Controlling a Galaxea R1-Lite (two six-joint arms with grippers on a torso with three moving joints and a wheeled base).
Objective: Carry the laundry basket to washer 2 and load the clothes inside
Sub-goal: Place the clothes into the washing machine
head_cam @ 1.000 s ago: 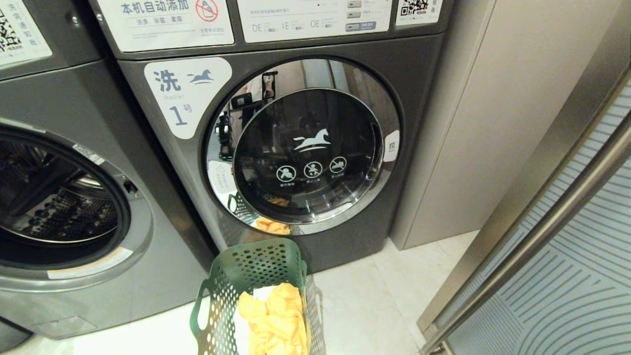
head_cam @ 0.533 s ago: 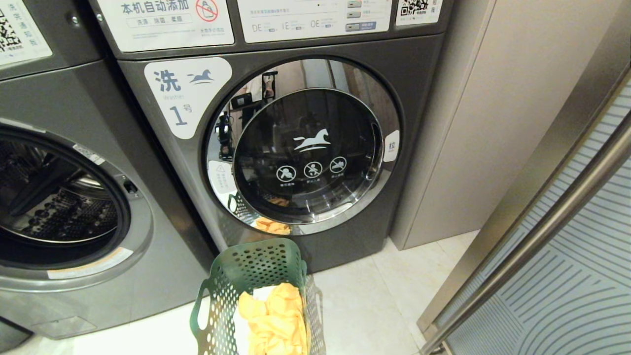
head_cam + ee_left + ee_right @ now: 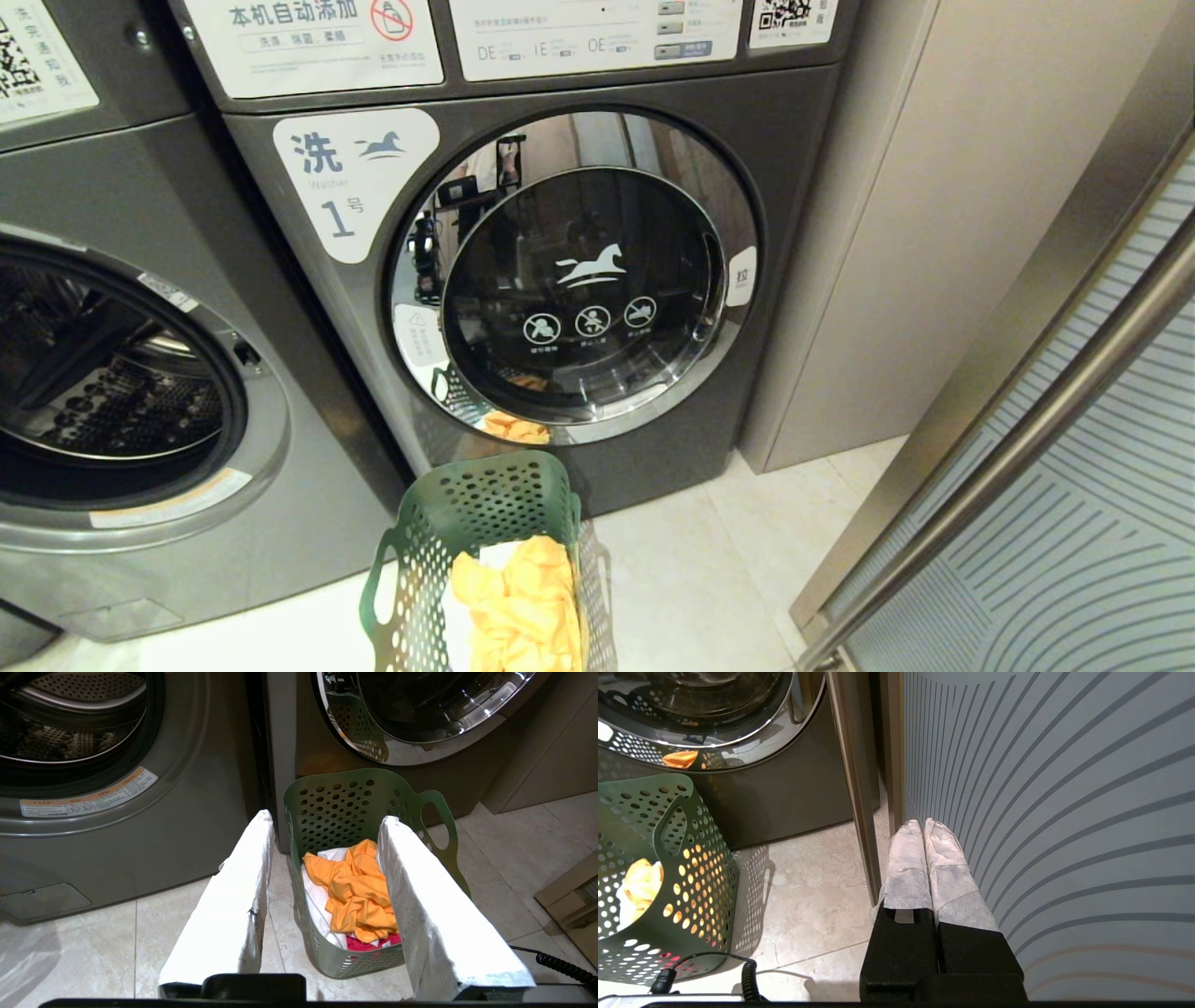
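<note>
Green perforated plastic, the laundry basket [image 3: 485,560] stands on the pale tiled floor [image 3: 709,579] just in front of a dark grey washer labelled "1" [image 3: 560,271]; its near end is cut off at the bottom of the head view. Round holes cover its walls, and an oval handle is cut under the flared rim. The clothes [image 3: 357,896] lie crumpled inside: a mustard-yellow piece on top, white beneath it, and a sliver of pink-red at the bottom, mostly hidden. The washer's chrome-ringed glass door [image 3: 579,280] is closed and mirrors the basket and a patch of yellow. To its left a second grey machine with an open drum [image 3: 103,373] is cut off by the frame edge, and no number can be read on it. On the right a striped glass panel with a metal bar [image 3: 1046,439] fills the corner.

Left pincer [image 3: 327,823]: its white-wrapped fingers [image 3: 233,896] are spread apart, holding nothing, with the basket beyond and between them, untouched. Right pincer [image 3: 923,826]: its wrapped fingers [image 3: 908,863] are pressed together, empty, close beside the striped panel. Neither arm shows in the head view.
</note>
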